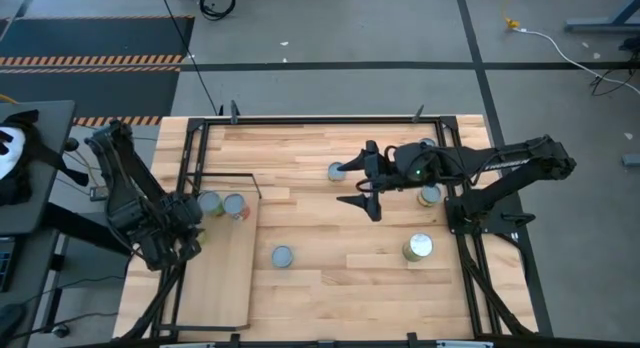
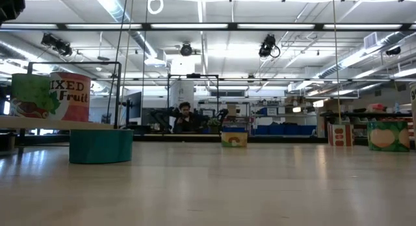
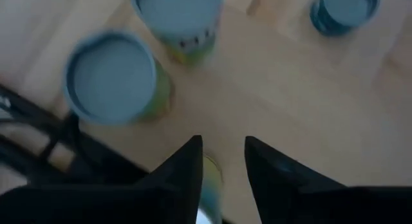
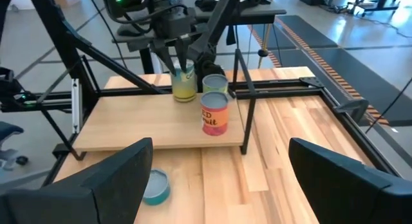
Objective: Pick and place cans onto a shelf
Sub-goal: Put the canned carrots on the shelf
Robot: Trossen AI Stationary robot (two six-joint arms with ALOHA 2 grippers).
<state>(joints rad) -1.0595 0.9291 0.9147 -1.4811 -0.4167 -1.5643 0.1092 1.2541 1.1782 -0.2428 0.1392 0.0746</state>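
Cans (image 1: pixel 222 205) near shelf (image 1: pixel 222 288) edge

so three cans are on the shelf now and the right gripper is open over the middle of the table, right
Yes: the shelf holds three cans, the green-labelled can at the left gripper, the red-labelled can and another green-labelled can beside it, as the right wrist view shows. The right gripper is indeed open over the middle of the table.

You have a pale wood shelf (image 4: pixel 129 130) in a black frame (image 4: pixel 239 89), a red-labelled can (image 4: pixel 214 118), a yellow-green can (image 4: pixel 184 84), a teal tin (image 4: pixel 156 187), and orange-and-black hazard stripes (image 1: pixel 95 60) on grey floor.
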